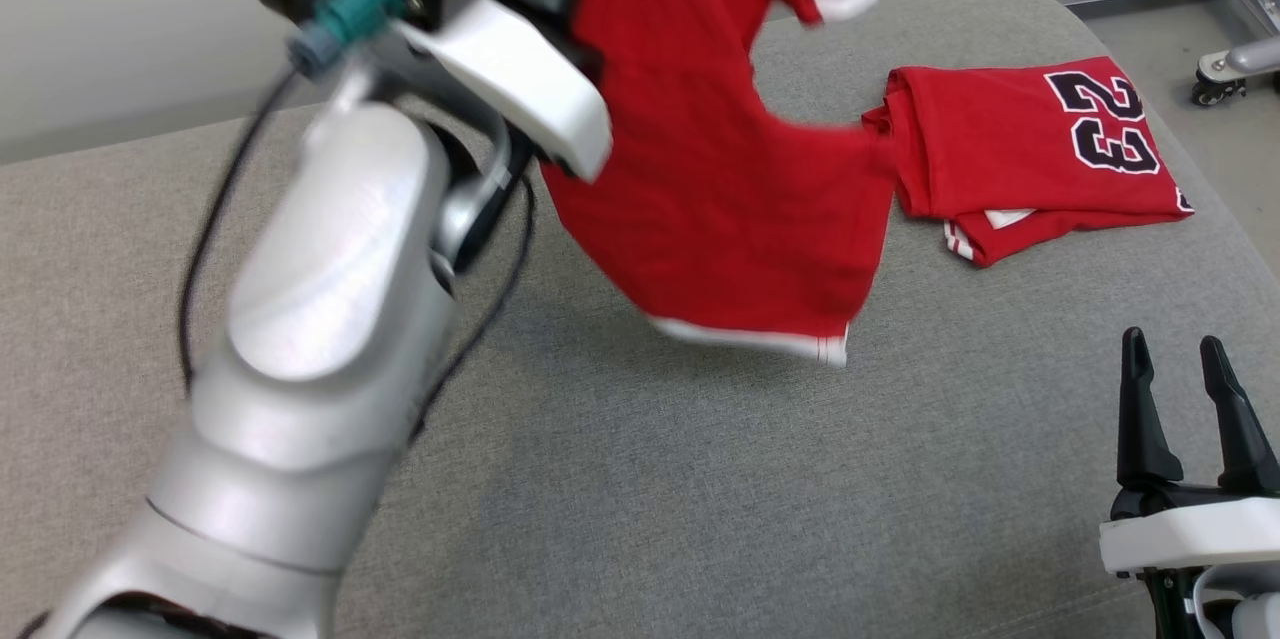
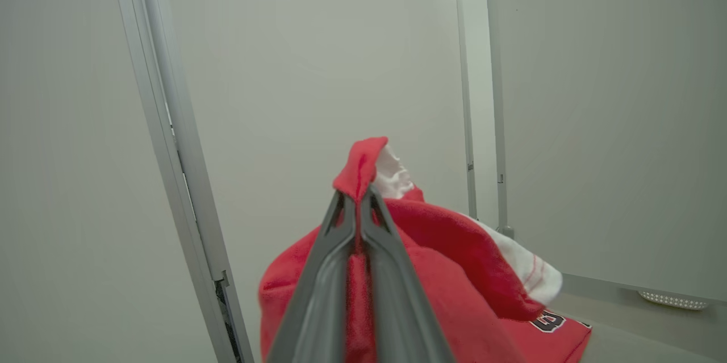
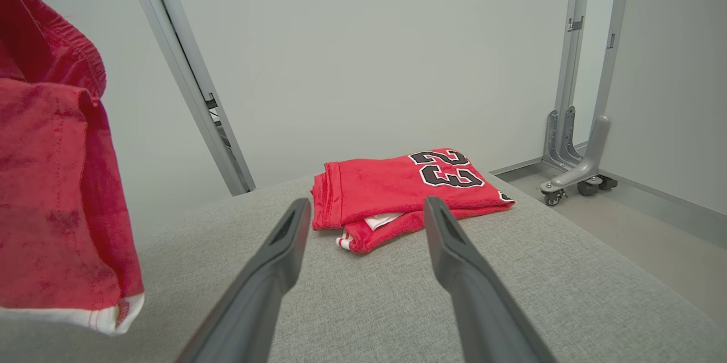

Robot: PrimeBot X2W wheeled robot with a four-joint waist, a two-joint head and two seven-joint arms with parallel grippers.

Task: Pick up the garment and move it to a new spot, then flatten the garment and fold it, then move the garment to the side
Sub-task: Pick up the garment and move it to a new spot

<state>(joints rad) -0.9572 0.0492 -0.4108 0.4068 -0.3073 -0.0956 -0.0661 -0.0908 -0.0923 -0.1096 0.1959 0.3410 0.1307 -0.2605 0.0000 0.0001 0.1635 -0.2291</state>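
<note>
The garment (image 1: 720, 189) is red with white trim. It hangs from my raised left arm above the grey padded surface (image 1: 700, 479), its white hem just over the fabric. In the left wrist view my left gripper (image 2: 358, 198) is shut on a bunched red edge of the garment (image 2: 454, 249), with the fold sticking out past the fingertips. My right gripper (image 1: 1172, 339) stands open at the lower right, low over the surface, with nothing between its fingers. In the right wrist view the garment (image 3: 51, 181) hangs at the far left, apart from the open right gripper (image 3: 368, 204).
A folded red jersey (image 1: 1010, 139) with a black 23 lies at the back right of the surface, also ahead of the right fingers (image 3: 386, 187). A wheeled stand foot (image 1: 1225, 74) stands on the floor past the right edge. Pale walls and metal posts (image 3: 187, 79) rise behind.
</note>
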